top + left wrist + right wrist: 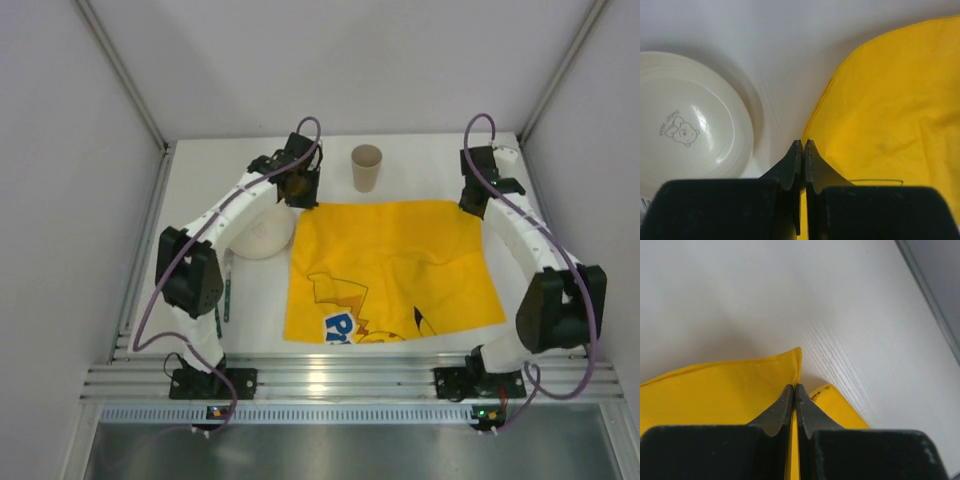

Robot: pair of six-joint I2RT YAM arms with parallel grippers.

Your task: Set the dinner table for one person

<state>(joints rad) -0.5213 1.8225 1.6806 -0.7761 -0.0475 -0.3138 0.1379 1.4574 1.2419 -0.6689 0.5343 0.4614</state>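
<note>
Dinner table (420,165): white and flat, lying under both sets of jaws and reaching past them on every side. Walled in grey at the left, right and far edges, railed in aluminium at the near edge.

Left gripper (803,146): jaws pinched shut on the far left corner of the cloth (400,265), with yellow fabric showing in the slit between the fingers. Right gripper (794,388): jaws likewise closed on the far right corner, which stands up in a small peak.

Edges and free room: bare tabletop ahead of both jaws up to the far wall. Bowl (690,132) just left of the left jaws, with a strip of bare table between it and the hem. Cup (366,168) upright, ahead and to the right of the left jaws, near the far hem but apart from it. Grey wall near, to the right of the right jaws.

View differences: printed bear inside the bowl legible only from the left wrist. Cup, blue and black print at the near hem, and thin utensil (228,290) beside the left arm seen only from above. Peaked corner fold clear only from the right wrist.
</note>
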